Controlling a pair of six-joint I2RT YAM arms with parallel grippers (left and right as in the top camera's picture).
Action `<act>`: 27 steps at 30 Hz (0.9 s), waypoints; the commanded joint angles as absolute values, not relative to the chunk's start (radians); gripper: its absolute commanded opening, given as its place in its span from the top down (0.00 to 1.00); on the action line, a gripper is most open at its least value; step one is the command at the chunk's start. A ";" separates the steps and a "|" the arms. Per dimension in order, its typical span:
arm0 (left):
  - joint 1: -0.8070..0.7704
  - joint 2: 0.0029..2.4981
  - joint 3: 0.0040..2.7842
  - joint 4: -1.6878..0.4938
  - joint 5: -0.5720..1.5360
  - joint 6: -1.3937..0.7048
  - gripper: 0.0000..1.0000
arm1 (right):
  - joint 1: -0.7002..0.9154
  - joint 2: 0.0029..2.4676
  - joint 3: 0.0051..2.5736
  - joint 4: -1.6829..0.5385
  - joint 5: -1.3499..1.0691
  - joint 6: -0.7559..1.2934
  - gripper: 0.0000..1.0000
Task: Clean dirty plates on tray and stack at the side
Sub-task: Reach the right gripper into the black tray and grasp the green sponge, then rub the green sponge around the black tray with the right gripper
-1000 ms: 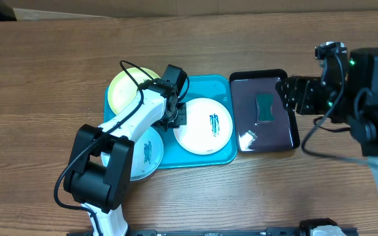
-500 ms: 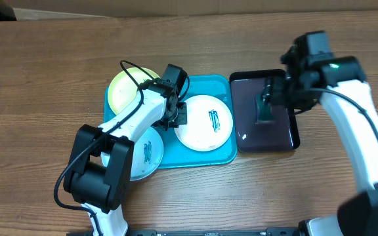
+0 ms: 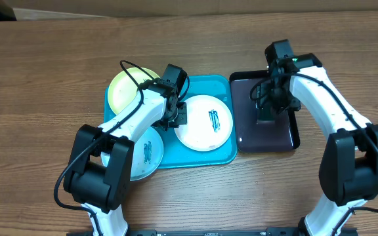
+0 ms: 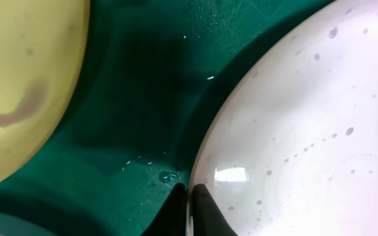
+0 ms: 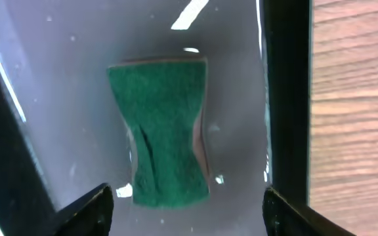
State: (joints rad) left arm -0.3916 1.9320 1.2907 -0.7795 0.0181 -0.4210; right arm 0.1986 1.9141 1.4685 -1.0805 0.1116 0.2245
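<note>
The white plate (image 3: 205, 124), smeared teal, lies in the turquoise tray (image 3: 223, 152). My left claw (image 4: 188, 196) is clamped on its rim. The yellow-green plate (image 3: 125, 88) and pale blue plate (image 3: 144, 156) lie beside it. My right claw (image 5: 188, 203) hangs with fingers apart over the green sponge (image 5: 163, 124) in the black tray (image 3: 277, 137) on the counter (image 3: 44, 98).

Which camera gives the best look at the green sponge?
Right wrist: the green sponge lies in full view in the black tray, below the open right claw. Overhead, the right arm covers it. The left wrist view misses it.
</note>
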 commanded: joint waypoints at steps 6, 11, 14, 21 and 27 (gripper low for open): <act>-0.393 1.942 1.283 -0.776 0.019 -0.438 0.92 | 0.199 1.941 1.364 -0.945 0.041 0.233 0.26; -0.393 1.942 1.283 -0.774 0.019 -0.438 0.92 | 0.199 1.941 1.307 -0.887 0.039 0.233 0.29; -0.393 1.942 1.283 -0.774 0.019 -0.438 0.91 | 0.199 1.941 1.266 -0.853 0.039 0.233 0.37; -0.393 1.942 1.283 -0.774 0.019 -0.438 0.91 | 0.199 1.941 1.253 -0.897 0.033 0.231 0.96; -0.393 1.942 1.283 -0.773 0.019 -0.439 0.91 | 0.199 1.941 1.343 -1.012 0.020 0.229 0.22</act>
